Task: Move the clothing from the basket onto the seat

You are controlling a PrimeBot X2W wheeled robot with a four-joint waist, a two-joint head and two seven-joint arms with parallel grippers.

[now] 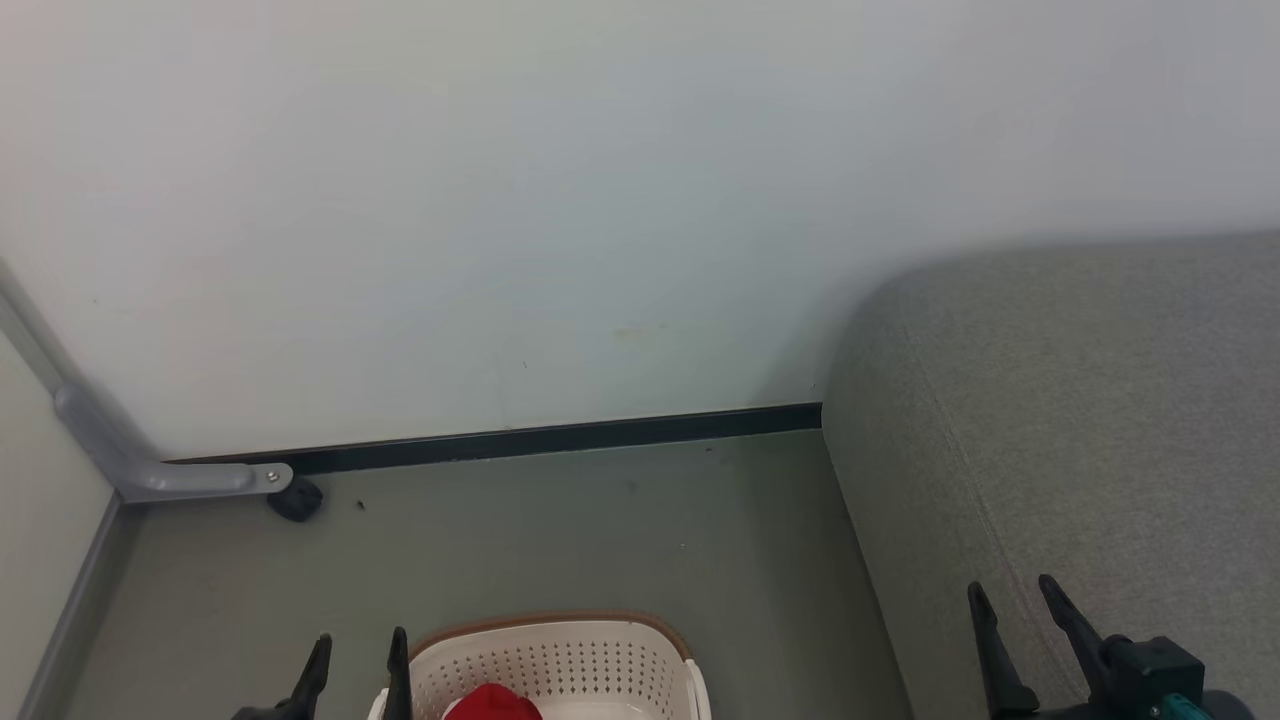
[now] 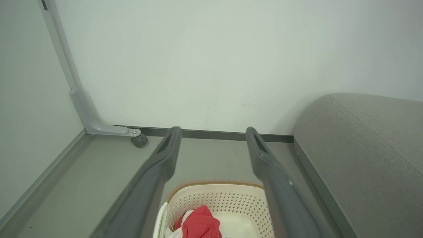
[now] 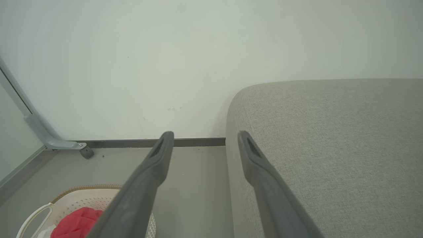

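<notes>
Red clothing (image 2: 200, 224) bunched in basket (image 2: 231, 201), long axis unclear, left end effector (image 1: 360, 637) and right end effector (image 1: 1012, 587) spread wide

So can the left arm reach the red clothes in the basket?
Probably yes. The left gripper hangs open close by the laundry basket, the red clothing lies uncovered inside, and nothing sits between them.

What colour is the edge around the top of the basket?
Brown, on the rim of the basket; the left wrist view shows it best.
</notes>
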